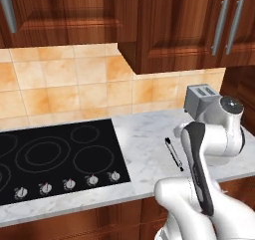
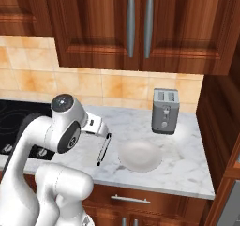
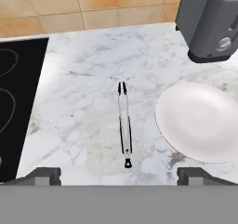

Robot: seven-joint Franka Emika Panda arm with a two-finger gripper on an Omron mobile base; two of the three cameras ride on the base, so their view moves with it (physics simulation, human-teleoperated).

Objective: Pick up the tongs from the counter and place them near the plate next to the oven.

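Ahead of the jaws, between their lines, lie the tongs [image 3: 124, 123], silvery-grey with dark black tips. They rest on the counter [image 3: 88, 102], white marble veined in grey (the veins run soft and cloudy). To the right of the jaws sits the plate [image 3: 200, 121], pale whitish-grey, nearly the marble's own shade. Beyond it stands a grey toaster [image 3: 211, 21]. To the left lies a black cooktop [image 3: 18, 102] with thin pale rings. Farther ahead, the wall tiles [image 3: 93, 7] are warm mottled orange-beige.

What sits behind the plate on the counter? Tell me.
Behind the plate, near the tiled wall, stands a silver toaster on the marble counter. The counter directly beneath the plate is covered.
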